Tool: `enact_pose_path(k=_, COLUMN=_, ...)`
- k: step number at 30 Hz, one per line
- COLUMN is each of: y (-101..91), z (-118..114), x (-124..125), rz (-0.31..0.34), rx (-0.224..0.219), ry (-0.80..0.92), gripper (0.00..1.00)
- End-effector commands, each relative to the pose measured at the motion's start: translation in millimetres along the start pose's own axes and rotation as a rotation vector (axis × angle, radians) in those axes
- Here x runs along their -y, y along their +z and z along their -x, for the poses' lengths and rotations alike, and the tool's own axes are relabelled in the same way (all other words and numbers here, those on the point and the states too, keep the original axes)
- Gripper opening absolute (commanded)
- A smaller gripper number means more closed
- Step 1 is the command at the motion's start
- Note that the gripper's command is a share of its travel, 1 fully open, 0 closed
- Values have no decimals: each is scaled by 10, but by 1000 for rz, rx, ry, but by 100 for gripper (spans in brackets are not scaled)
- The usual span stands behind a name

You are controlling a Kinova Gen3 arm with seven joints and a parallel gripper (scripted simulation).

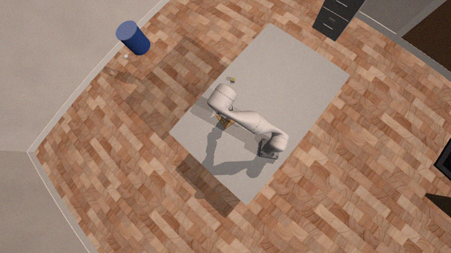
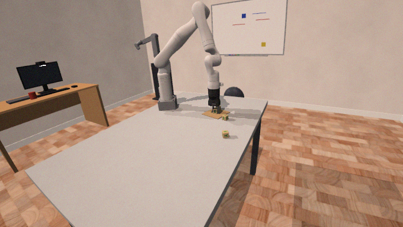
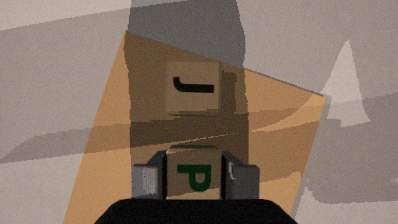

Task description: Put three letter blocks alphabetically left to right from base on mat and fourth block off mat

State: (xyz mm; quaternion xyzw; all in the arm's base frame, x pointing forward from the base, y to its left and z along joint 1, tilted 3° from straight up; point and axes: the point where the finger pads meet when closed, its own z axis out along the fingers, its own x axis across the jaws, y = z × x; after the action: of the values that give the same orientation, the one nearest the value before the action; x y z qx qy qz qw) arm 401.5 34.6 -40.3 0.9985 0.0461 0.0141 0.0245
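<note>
The tan mat point(image 1: 227, 124) point(image 2: 207, 113) point(image 3: 100, 165) lies flat on the table. In the wrist view the block with a black J point(image 3: 192, 101) stands on the mat, letter on top. My gripper point(image 2: 215, 111) point(image 3: 193, 168) is shut on the block with a green P point(image 3: 194, 159), low over the mat beside the J block. Both letter tops point to the right of the wrist view, with a gap between the blocks. I cannot tell whether the P block touches the mat. A block point(image 2: 225, 117) sits at the mat's near edge; its top letter is too small to read.
A further block point(image 1: 232, 79) point(image 2: 225, 134) with green marks lies on the grey table point(image 1: 286, 65) point(image 2: 135, 163), well off the mat. The arm's base point(image 1: 268, 150) point(image 2: 167, 103) stands at the table's other side. The arm hides part of the mat in the top view.
</note>
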Motion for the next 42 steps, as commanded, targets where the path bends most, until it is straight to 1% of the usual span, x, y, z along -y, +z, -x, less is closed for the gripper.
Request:
enact_pose_path(k=1, y=-6, z=-6, x=0, rz=0, rx=-2, ry=0, gripper=57)
enact_pose_path(k=16, y=-6, z=-6, x=0, rz=0, rx=-2, ry=0, gripper=57)
enact_pose_path(k=17, y=-6, z=-6, x=0, rz=0, rx=-2, ry=0, gripper=63)
enact_pose_path(k=21, y=-6, z=-6, x=0, rz=0, rx=-2, ry=0, gripper=63)
enact_pose_path(k=22, y=-6, z=-6, x=0, rz=0, rx=-2, ry=0, gripper=69)
enact_pose_path(k=24, y=-6, z=-6, x=0, rz=0, rx=-2, ry=0, gripper=69)
enact_pose_path(k=25, y=-6, z=-6, x=0, rz=0, rx=-2, ry=0, gripper=75)
enact_pose_path(k=27, y=-6, z=-6, x=0, rz=0, rx=-2, ry=0, gripper=75)
enact_pose_path(k=28, y=-6, z=-6, x=0, rz=0, rx=-2, ry=0, gripper=81)
enact_pose_path(k=30, y=-6, z=-6, x=0, rz=0, rx=-2, ry=0, gripper=81)
enact_pose_path(k=31, y=-6, z=-6, x=0, rz=0, rx=-2, ry=0, gripper=87)
enact_pose_path(k=42, y=-6, z=-6, x=0, rz=0, rx=-2, ry=0, gripper=87)
